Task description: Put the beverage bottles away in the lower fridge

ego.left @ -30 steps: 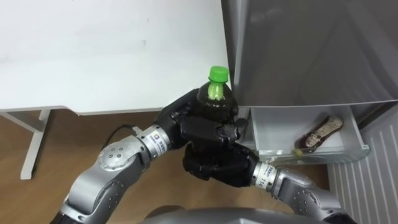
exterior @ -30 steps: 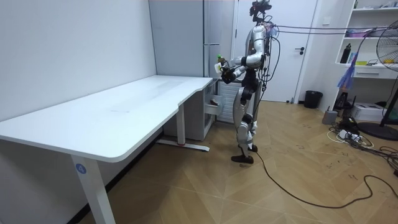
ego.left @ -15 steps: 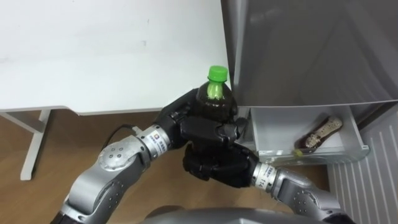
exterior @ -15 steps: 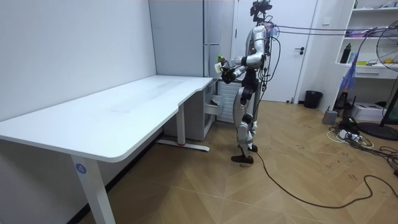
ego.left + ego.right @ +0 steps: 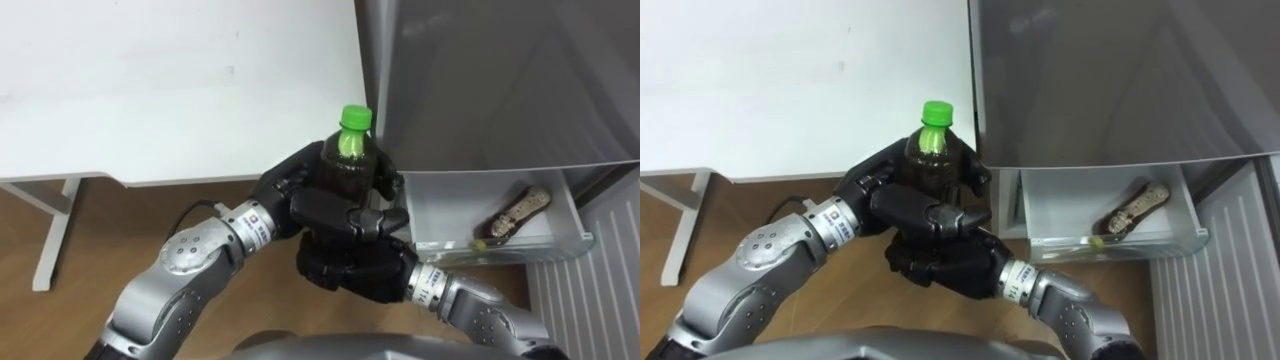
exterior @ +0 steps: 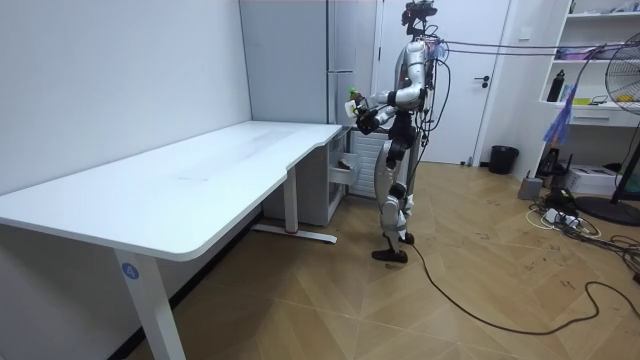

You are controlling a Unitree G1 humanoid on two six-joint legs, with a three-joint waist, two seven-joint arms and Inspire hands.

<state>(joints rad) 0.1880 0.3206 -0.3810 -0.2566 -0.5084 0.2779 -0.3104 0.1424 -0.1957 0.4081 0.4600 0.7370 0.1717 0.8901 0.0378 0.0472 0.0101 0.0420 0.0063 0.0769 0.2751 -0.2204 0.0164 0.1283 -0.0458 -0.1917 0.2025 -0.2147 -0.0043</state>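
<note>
A dark drink bottle [image 5: 350, 170] with a green cap [image 5: 356, 117] stands upright between both hands, in front of the grey fridge [image 5: 500, 80]. My left hand [image 5: 300, 195] is curled round its body from the left, with fingers across the front. Just below it, my right hand [image 5: 350, 272] wraps the bottle's lower part, so the base is hidden. In the right eye view the bottle [image 5: 930, 160] sits in the same two-handed hold. In the room view the robot stands at the fridge [image 6: 300, 60], holding the bottle [image 6: 353, 98] at chest height.
An open white fridge drawer [image 5: 440, 215] juts out below the grey door, to the right of the hands, with a brownish bottle [image 5: 515, 212] inside. The white table [image 5: 150, 90] fills the left, its edge just behind the hands. Wooden floor lies below.
The bottle has shifted slightly to the right, toward the fridge, and the left hand's fingers have moved with it. The robot's stance is unchanged.
</note>
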